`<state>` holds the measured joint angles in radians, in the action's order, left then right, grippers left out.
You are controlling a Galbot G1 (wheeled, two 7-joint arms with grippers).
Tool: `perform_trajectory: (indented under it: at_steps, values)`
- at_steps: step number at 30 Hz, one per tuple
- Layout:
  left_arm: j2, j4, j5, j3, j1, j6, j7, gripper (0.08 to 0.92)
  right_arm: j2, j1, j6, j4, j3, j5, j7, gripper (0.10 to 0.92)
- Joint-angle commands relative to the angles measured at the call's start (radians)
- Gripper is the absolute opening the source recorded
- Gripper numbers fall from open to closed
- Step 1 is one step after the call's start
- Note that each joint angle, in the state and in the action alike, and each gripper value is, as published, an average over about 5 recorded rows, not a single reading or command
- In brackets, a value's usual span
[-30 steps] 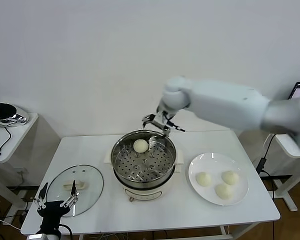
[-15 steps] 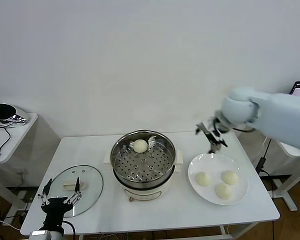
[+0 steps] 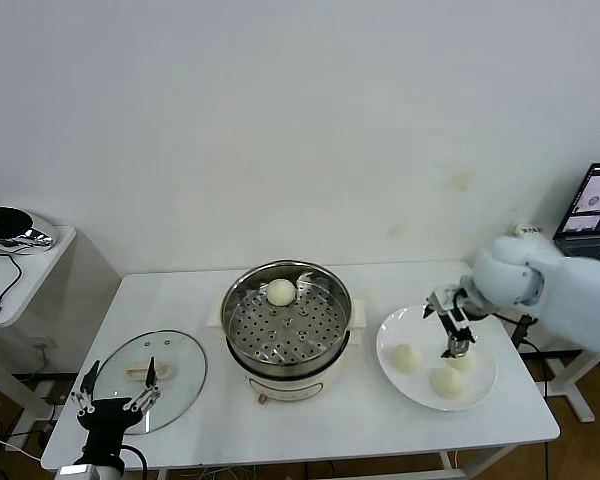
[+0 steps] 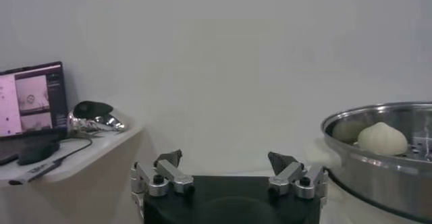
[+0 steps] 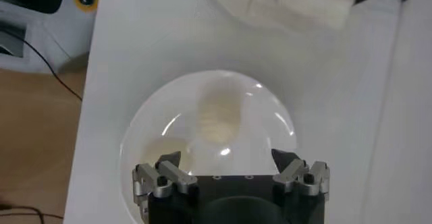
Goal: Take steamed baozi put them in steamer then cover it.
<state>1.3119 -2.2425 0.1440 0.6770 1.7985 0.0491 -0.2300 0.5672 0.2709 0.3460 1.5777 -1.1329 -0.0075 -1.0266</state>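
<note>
**One bun loaded, three left on the plate; right tool back over the plate**

One smooth, round, cream-white steamed baozi (image 3: 281, 291) is seen resting on the perforated tray of the round, shiny steel steamer with the cream-white base (image 3: 288, 373), toward the far side of the tray. A second ago the right tool (image 3: 454, 325) was at the steamer's far rim; half a second ago it was in transit above the counter; now it is lowered over the flat white round plate (image 3: 392, 361) on the right side of the white counter (image 3: 310, 425). Its fingers are spread apart and nothing is held between them.

Judgement: the first delivery is finished and the second pick is being started. The cover step is not yet due.

Three cream-white buns are counted on the plate: one nearest the steamer (image 3: 408, 357), one at the front (image 3: 447, 382), and one directly under the right tool (image 3: 467, 362), partly hidden by it. The first appears to be the intended target. In the right wrist view a pale bun (image 5: 217, 115) is seen blurred ahead of the spread fingers, roughly centred between them.

The round clear glass lid with metal rim and cream rectangular handle (image 3: 150, 368) lies flat at the counter's left. The left tool (image 3: 114, 398) is parked beside its near edge, fingers apart, empty.
</note>
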Motion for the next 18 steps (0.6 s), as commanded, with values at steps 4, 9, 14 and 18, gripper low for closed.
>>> perform_trajectory:
  at_steps: [4,9,14,18]
  values:
    - [0.005,0.000,0.000,0.005,0.002,-0.001,0.000,0.823,0.109,-0.224,-0.048,-0.176,0.153,-0.093,0.000,0.823]
    - [0.006,0.007,0.001,0.010,0.002,-0.002,0.000,0.823,0.166,-0.249,-0.053,-0.223,0.164,-0.095,0.004,0.823]
    - [0.006,0.009,0.002,0.013,-0.001,-0.002,0.000,0.823,0.197,-0.266,-0.049,-0.250,0.179,-0.101,0.010,0.823]
    - [0.005,0.009,0.002,0.013,-0.001,-0.002,-0.001,0.823,0.216,-0.289,-0.050,-0.277,0.197,-0.110,0.019,0.818]
